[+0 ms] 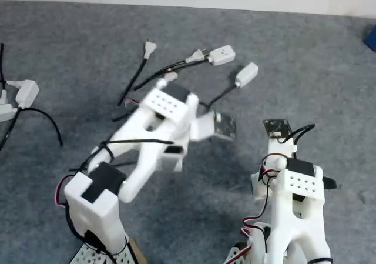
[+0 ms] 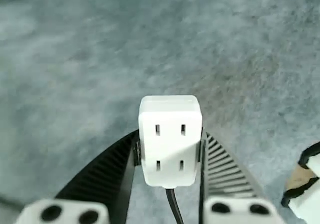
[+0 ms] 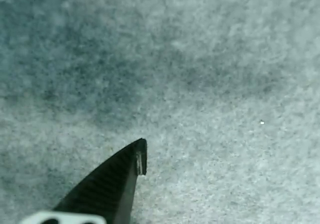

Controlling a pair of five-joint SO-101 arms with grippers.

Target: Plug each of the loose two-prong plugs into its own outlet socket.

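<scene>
White socket [image 2: 170,134] is clenched in the left pincer [image 2: 170,145], near mid surface [image 1: 329,70]. Step, I'd say: socket in hand, no plug mated yet. Next needs a loose plug [image 1: 150,47] w/ prongs lined up to the slots. Right pincer [image 3: 141,156]: open and empty. Socket's cord is attached.

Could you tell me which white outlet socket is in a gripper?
The socket clamped in the left gripper, slots facing its wrist camera; the other sockets lie on the carpet.
</scene>
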